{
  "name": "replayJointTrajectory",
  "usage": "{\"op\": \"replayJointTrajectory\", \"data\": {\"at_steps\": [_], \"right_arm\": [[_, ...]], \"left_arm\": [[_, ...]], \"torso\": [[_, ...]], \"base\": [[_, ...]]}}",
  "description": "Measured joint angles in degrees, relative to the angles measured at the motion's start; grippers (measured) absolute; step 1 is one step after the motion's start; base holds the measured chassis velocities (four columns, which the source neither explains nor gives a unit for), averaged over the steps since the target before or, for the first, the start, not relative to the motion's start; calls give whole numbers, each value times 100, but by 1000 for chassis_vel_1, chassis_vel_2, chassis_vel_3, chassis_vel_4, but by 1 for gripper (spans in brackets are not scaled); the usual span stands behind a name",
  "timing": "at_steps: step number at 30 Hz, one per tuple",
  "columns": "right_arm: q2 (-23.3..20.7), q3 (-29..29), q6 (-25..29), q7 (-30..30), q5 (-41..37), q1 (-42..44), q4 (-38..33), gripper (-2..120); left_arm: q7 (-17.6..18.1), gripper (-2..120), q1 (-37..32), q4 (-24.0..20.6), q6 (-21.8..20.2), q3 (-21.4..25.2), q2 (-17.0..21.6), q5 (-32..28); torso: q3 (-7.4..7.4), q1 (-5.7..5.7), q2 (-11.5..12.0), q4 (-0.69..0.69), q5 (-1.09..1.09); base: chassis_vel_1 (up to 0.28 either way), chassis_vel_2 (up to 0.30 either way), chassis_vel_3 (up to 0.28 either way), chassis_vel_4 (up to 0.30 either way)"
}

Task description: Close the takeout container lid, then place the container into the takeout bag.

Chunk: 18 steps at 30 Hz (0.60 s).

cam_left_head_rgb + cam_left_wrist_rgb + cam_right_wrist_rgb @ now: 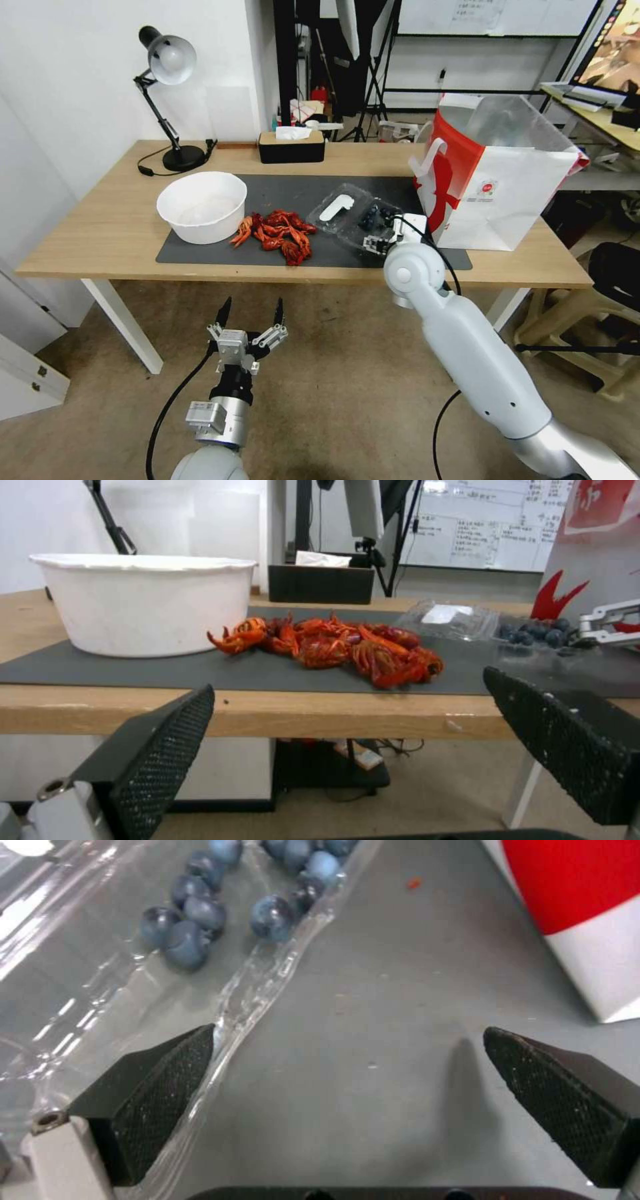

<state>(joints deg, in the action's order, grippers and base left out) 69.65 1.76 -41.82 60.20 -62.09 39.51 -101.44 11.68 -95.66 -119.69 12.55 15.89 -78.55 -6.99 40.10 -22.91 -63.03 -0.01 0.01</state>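
Lower left of the head view: the left gripper is held level in front of the surface's front edge, fingers spread wide, holding nothing, well apart from the task's things.
Left of centre: white bowl on the dark mat, with a heap of red crayfish just beside it.
Centre: the takeout container lies open on the mat, the lid flat with its white patch up, the berry half toward the bag.
Right of centre: the right gripper sits low over the container's near edge, fingers apart; one finger is at the clear rim, the other over bare mat.
Right: the takeout bag stands upright and open, near the container.
Risk, slip: thin, slick plastic may flex or slide across the mat rather than lift.
Risk, spill: loose blueberries could roll out if the wrong half tips.
Risk, bag: a wide swing of the arm could knock the light bag over.
Risk, crayfish: a pushed lid could catch on the heap.
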Motion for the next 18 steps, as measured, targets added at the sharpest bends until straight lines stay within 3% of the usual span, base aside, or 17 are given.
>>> {"op": "replayJointTrajectory", "data": {"at_steps": [18], "right_arm": [[-223,209,-2,-82,17,24,25,100]], "left_arm": [[-2,100,43,100,24,-43,9,10]], "torso": [[0,0,0,0,-1]], "base": [[0,0,0,0]]}}
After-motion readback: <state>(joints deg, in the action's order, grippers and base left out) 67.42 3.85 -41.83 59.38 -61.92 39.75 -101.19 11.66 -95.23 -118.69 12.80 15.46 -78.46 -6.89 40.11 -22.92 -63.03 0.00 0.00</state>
